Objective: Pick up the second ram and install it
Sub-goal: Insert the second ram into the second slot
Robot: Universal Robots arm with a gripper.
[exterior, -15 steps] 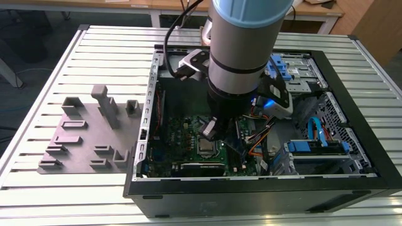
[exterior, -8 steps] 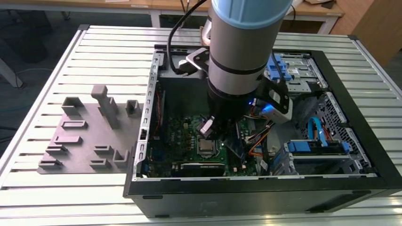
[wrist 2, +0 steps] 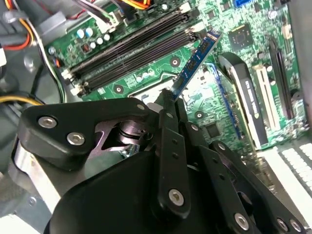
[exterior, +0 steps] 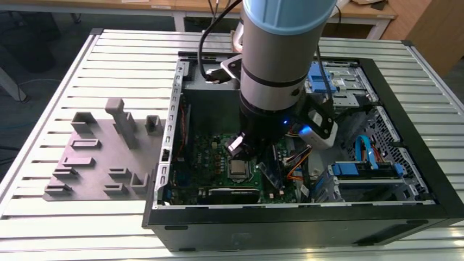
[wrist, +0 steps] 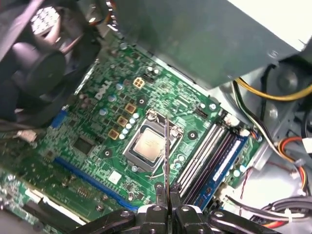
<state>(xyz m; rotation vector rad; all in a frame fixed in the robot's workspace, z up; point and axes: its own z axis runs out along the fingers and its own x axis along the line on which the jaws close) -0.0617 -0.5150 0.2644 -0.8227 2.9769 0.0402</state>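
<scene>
Here, on the exterior view's left, the flat grey plastic tray with upright holder blocks [exterior: 91,163] is sitting on the ribbed silver metal table [exterior: 130,49], well apart from the work. Toward the middle, the black two-fingered gripper [wrist: 168,197] is hanging inside the open black computer case [exterior: 406,103]. Its jaws are nearly closed and pinching the second ram [wrist 2: 195,61], a thin, long, blue-faced memory stick, by one end. The stick is hovering over the green motherboard [wrist: 97,112], near the silver processor socket [wrist: 148,146]. Further across, the long dark memory slots [wrist 2: 131,48] are lying near its free end. The stick is looking light and stiff yet fragile. I judge the short ends are offering the safest hold, away from chips and contacts. Yellow and orange cables [wrist: 273,96] and the case walls are crowding the room.
</scene>
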